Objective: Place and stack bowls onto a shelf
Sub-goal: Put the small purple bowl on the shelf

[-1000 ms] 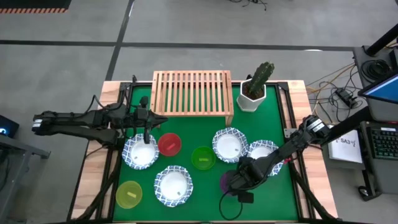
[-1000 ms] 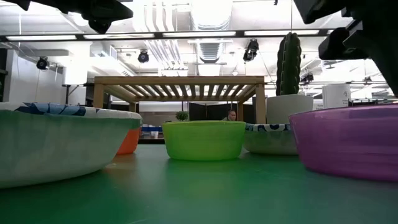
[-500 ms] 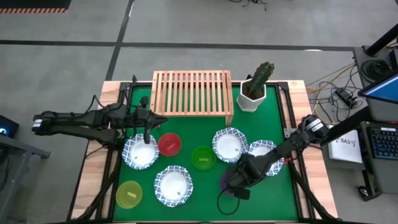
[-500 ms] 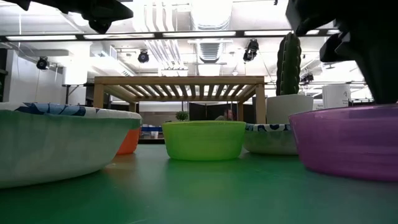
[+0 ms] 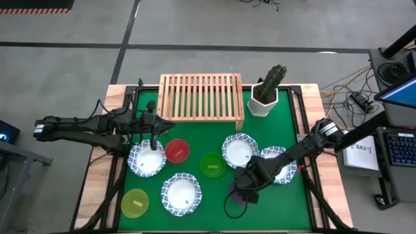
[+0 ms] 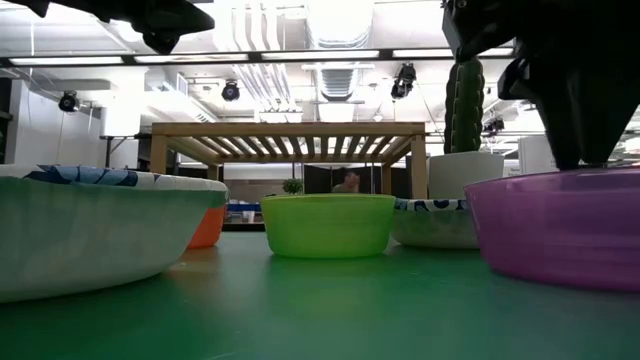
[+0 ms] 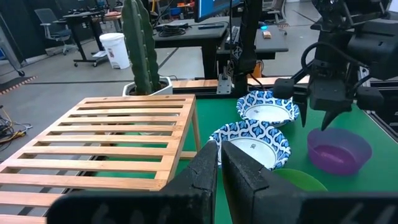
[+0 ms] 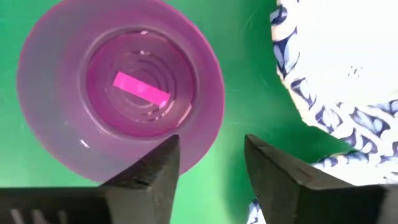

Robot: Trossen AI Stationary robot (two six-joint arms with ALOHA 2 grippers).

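Note:
The purple bowl stands on the green mat near the front right, and my right gripper hovers open over its rim. One finger is over the rim and the other is outside, over the mat. Two white blue-rimmed bowls lie just beyond it. My left gripper is shut and holds nothing, above another white bowl at the left. The wooden shelf stands at the far edge, with nothing on its slats. My right gripper points down with its fingers on either side of the purple bowl's rim, on the side toward the white bowls. I cannot tell whether a finger touches the rim. The bowl rests upright on the mat.
A red bowl, a green bowl, a yellow-green bowl and a fourth white bowl stand across the mat. A cactus in a white pot stands right of the shelf.
My right gripper has moved a little toward the table's left and far edges over the purple bowl. The bowls have stayed where they were.

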